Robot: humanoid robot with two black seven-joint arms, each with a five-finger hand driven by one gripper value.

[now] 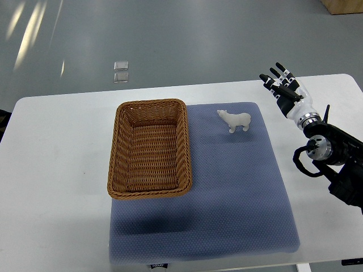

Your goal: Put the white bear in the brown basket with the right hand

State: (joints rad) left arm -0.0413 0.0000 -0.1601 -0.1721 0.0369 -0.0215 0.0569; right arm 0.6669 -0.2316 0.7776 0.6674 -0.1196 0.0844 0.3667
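While standing upright on the blue mat [227,187], upper centre-right of frame: white bear [234,120], just right of the brown basket [150,148] and apart from it. Right hand [285,90] at upper right, above the white table [51,170], well apart from the bear, fingers spread and holding nothing, thumb perhaps tucked, hard to tell. Basket interior bare.

White table [57,170] w/ blue mat [238,204], grey glossy floor [187,39], light streaks top left.
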